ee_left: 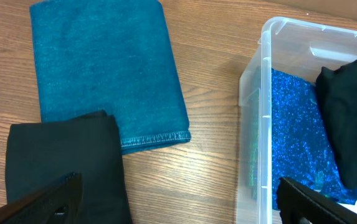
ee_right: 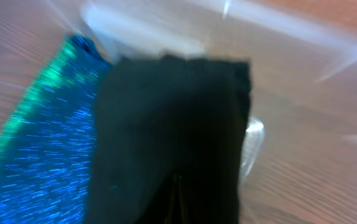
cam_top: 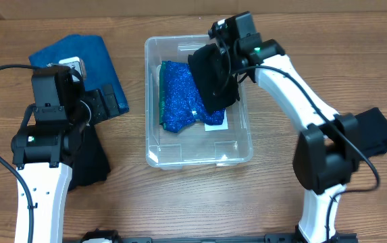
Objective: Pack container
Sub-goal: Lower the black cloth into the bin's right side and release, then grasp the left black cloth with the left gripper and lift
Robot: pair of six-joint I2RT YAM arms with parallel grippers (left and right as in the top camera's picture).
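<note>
1. the table [cam_top: 179,202] is light brown wood with a fine grain running along it. of the room i see nothing more than this surface.
2. the container [cam_top: 151,101] stands about in the middle of the table, between my two arms. it is clear, colourless plastic, rectangular, with rounded corners and a thick rim.
3. inside it, on the left side, lies a glitter cloth [cam_top: 176,94]. it is bright blue with many sparkling points and has a green edge. on the bottom, more to the right, a white label [cam_top: 217,123] shows only partly.
4. my right gripper [cam_top: 221,57] is above the far right part of the container and is clamped on a black cloth [cam_top: 213,84]. this cloth is matt and soft, hangs down into the container and covers a part of the glitter cloth. the right wrist view is blurred, so i cannot make out my own fingers there.
5. my left gripper [ee_left: 179,186] has its fingers wide apart and holds nothing. it is above the table, just beside the left wall of the container.
6. left of the container a teal towel [ee_left: 103,68] lies flat. it is folded to a rectangle and has a stitched hem.
7. a folded black cloth [ee_left: 60,162] lies over the near corner of the towel.
8. near the right edge of the table, well apart from the container, a dark cloth [cam_top: 379,131] lies beside my right arm.
</note>
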